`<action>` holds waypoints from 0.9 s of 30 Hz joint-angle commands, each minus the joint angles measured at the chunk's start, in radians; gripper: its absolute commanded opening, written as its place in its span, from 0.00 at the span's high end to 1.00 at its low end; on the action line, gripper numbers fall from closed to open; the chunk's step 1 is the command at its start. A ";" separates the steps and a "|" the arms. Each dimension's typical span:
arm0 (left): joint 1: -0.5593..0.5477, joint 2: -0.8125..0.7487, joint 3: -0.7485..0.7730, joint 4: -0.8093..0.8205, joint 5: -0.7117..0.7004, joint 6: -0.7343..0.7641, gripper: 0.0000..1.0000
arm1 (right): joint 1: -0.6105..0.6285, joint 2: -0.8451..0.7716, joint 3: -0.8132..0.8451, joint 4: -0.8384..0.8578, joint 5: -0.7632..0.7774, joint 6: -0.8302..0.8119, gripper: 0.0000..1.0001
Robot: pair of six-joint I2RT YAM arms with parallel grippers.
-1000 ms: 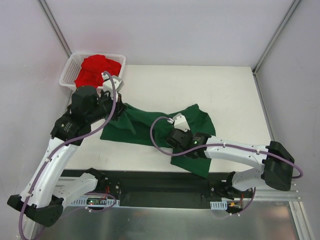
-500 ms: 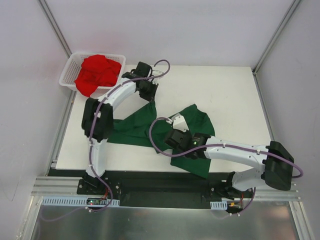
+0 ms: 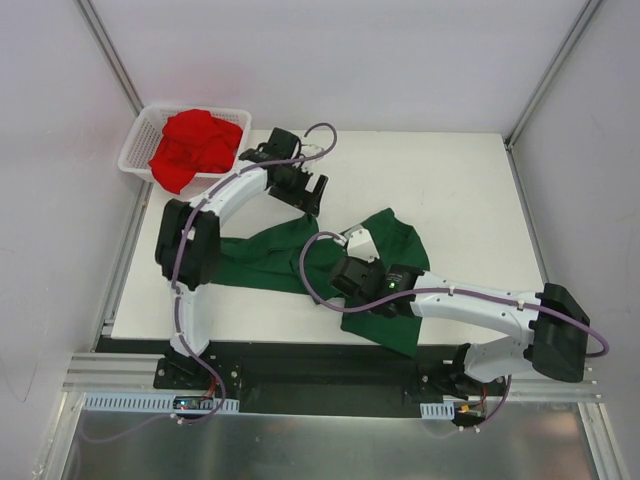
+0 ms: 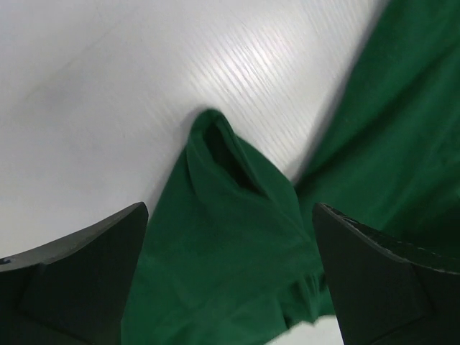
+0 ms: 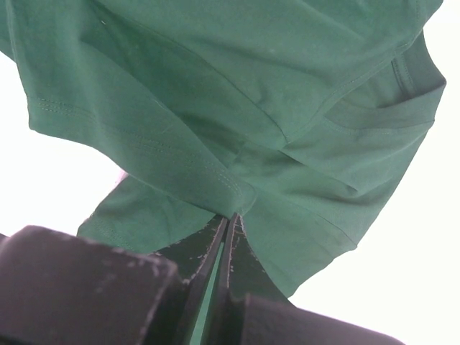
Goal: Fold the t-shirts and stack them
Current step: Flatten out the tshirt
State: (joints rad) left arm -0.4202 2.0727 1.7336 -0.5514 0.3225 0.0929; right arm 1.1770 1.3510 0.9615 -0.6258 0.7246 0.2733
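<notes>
Nearest me, the right gripper [image 5: 228, 224] is closed on a thin fold of the green shirt [image 3: 262, 262], near its middle. The shirt lies crumpled across the table [image 3: 440, 180], and its near corner reaches the front edge. A pull toward the arm bases could, I think, drag that corner over the edge. Such a narrow pinch might also slip free, or it might lift one layer and leave the rest twisted.

Farther out, the left gripper [image 3: 311, 192] hangs with its jaws wide apart over a peaked sleeve end, holding nothing. With that side loose, any tug from the right would likely bunch the cloth rather than spread it. If the left comes down off the peak, it may close on bare table.

At the far corner, the red shirt [image 3: 195, 140] sits heaped in the basket [image 3: 133, 152], unfolded.
</notes>
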 commanded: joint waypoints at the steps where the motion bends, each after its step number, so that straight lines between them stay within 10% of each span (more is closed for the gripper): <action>1: -0.012 -0.252 -0.117 0.016 0.027 -0.007 0.01 | 0.007 0.014 0.022 0.012 -0.002 0.023 0.99; 11: -0.097 -0.445 -0.402 0.076 -0.126 -0.005 0.23 | 0.007 0.007 0.013 0.017 -0.004 0.029 0.99; 27: -0.147 -0.408 -0.523 0.258 -0.198 -0.054 0.24 | 0.009 -0.020 -0.006 0.011 0.003 0.040 0.99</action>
State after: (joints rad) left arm -0.5495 1.6569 1.1904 -0.3561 0.1204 0.0608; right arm 1.1790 1.3640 0.9588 -0.6151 0.7174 0.2878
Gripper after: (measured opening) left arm 0.757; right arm 0.019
